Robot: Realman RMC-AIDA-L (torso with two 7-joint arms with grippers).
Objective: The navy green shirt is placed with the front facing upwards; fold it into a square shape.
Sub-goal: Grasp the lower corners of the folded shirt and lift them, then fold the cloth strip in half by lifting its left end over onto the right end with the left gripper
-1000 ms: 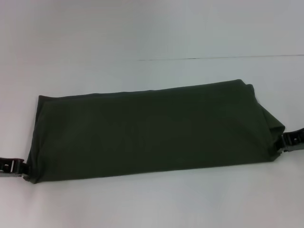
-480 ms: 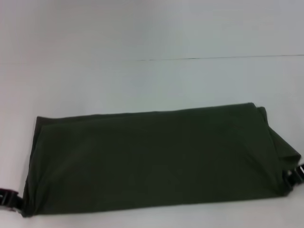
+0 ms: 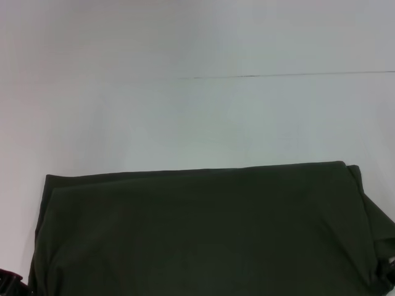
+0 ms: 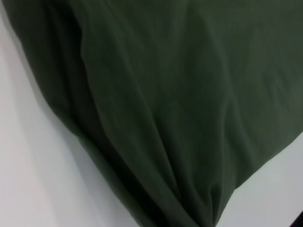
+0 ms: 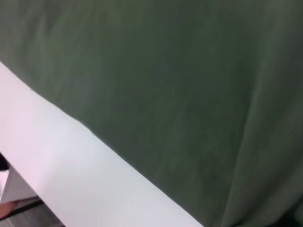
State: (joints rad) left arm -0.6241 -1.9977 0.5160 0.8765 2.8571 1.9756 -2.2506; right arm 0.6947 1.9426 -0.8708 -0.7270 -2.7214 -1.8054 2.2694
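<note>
The navy green shirt [image 3: 203,231] has slid nearer; both grippers' fingers are shut or nearly shut.

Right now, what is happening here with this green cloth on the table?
A two-armed robot is folding a dark green shirt on a white table. The shirt is already a long band lying across the table, plain side up, no print showing. The left gripper is at the band's left near corner and the right gripper at its right near corner, both at the bottom edge of the head view. The wrist views show only draped cloth and the table, so the fold to a square is not done yet.
</note>
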